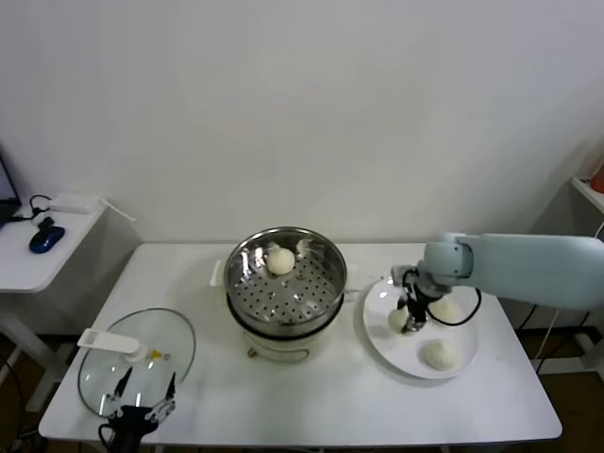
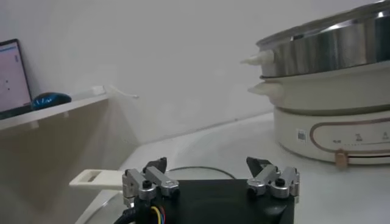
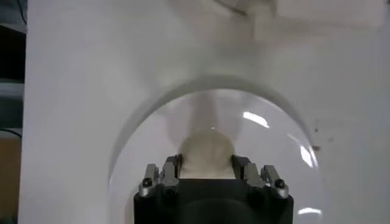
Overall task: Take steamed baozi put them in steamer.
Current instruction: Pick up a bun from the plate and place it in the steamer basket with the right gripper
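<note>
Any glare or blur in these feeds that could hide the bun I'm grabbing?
Right wrist view: glare streaks on the plate, and the bun between the right hand fingers is soft but readable. Head view: evenly lit, bright reflections inside the steamer.

A shiny, mirror-like steel steamer [image 1: 286,274] with a perforated bottom sits on a smooth, cream plastic-looking base. The baozi [image 1: 279,260] look matt, soft and doughy. The plate [image 1: 377,332] is glossy white. The lid [image 1: 175,344] is clear glass. The table [image 1: 330,401] is smooth matt white.
</note>
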### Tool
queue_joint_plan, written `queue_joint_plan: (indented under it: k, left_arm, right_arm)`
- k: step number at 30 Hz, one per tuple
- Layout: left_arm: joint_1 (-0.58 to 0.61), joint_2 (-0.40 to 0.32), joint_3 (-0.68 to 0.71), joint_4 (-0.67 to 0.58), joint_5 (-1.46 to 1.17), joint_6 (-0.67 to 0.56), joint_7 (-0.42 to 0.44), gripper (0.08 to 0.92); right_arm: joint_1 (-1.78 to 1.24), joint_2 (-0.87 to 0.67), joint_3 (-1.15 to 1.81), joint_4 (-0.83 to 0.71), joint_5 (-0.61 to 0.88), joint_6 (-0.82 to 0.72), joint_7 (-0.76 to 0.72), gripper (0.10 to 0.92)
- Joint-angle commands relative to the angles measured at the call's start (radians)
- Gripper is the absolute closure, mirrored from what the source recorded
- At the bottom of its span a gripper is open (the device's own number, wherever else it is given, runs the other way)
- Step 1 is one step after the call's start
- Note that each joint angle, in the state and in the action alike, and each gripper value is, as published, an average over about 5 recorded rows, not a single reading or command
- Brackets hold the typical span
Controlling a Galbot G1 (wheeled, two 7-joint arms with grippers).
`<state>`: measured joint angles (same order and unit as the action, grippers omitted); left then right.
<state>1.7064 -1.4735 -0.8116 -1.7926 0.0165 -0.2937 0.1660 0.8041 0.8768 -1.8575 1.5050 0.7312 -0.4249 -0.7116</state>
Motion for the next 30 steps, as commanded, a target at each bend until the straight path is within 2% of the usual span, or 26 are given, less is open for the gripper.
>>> queue_joint_plan:
  k: [1,7,13,21,30]
  left_arm:
    - [0.000,0.005,0.005,0.001,-0.002,0.004,0.001,0.177]
    - [0.004,0.018,0.018,-0.005,0.002,0.008,0.003,0.177]
    - [0.007,0.034,0.023,-0.012,0.017,0.015,0.003,0.177]
    - [0.009,0.047,0.022,-0.019,0.019,0.027,0.006,0.177]
    - [-0.006,0.044,0.026,0.000,0.026,0.037,0.011,0.177]
  right_arm:
    - [0.386,0.046,-0.135,0.120,0.170,0.018,-0.077,0.446]
    - [0.450,0.125,-0.042,0.133,0.339,-0.048,-0.067,0.440]
    - [0.310,0.273,0.155,0.026,0.435,-0.110,0.001,0.431]
    - [0.062,0.486,0.303,-0.195,0.384,-0.125,0.035,0.423]
    - [-0.134,0.590,0.349,-0.350,0.301,-0.119,0.039,0.423]
